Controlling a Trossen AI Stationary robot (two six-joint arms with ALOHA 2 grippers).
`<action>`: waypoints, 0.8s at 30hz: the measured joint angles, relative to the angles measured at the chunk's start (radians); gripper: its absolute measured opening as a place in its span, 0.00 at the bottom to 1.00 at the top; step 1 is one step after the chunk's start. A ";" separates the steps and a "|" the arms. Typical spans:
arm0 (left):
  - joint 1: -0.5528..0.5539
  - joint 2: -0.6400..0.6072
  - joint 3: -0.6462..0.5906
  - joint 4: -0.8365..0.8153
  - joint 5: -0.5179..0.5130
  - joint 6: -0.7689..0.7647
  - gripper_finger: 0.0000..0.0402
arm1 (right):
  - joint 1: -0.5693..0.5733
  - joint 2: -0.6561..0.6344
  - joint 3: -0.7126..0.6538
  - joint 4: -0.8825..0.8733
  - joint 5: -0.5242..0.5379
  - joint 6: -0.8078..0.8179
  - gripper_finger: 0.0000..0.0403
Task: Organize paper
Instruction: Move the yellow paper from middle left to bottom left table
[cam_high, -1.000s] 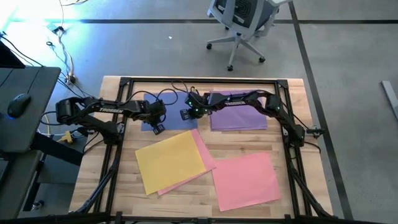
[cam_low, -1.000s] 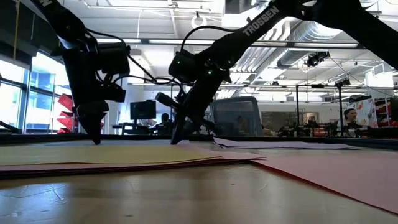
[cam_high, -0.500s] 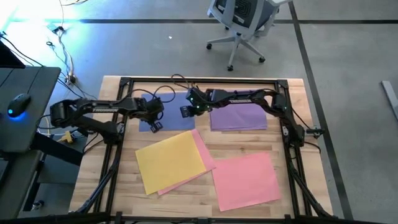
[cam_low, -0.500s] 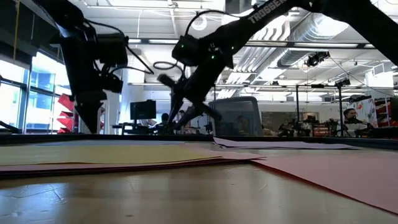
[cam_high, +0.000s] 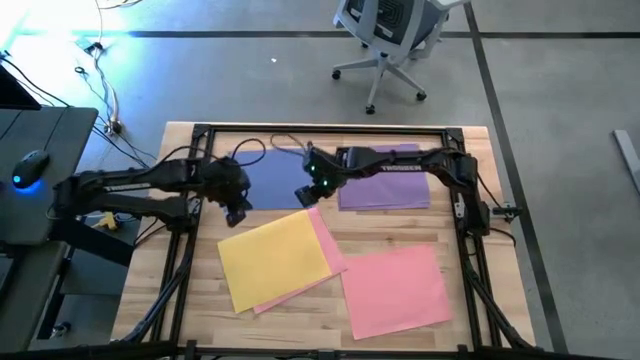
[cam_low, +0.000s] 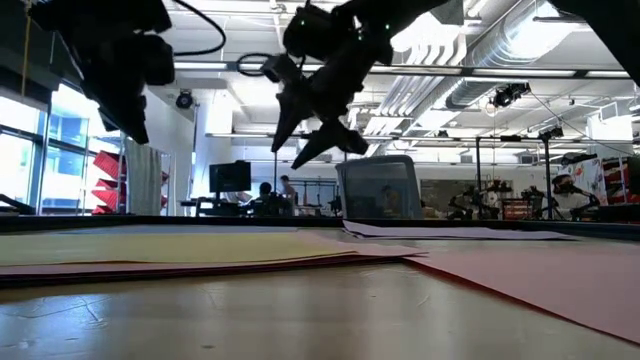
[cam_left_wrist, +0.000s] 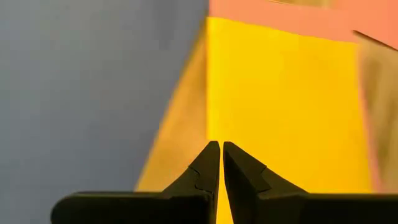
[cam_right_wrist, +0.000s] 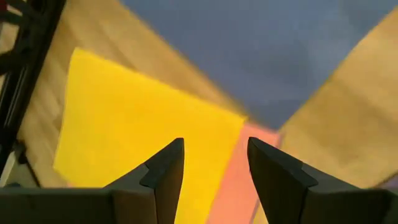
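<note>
While both pincers hover empty, left pincer closed, right pincer open, bench holds 5 sheets: 1 blue, 1 purple, 1 yellow, 2 pink.

Four groups of paper are lying on the table. At the far side, one sheet is lying left of another sheet. Nearer, a sheet is lying atop a lower one, with a single sheet to their right. The left gripper and right gripper are hovering between the far and near rows.
</note>
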 joint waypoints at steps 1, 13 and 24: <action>-0.014 -0.006 -0.002 -0.003 -0.001 -0.006 0.00 | 0.020 0.000 0.000 -0.001 0.009 0.022 0.40; -0.296 -0.059 -0.143 0.072 -0.004 -0.231 0.00 | 0.205 0.024 0.000 -0.045 0.068 0.316 0.46; -0.556 -0.034 -0.181 0.343 -0.151 -0.364 0.00 | 0.253 0.038 0.000 -0.142 0.115 0.411 0.65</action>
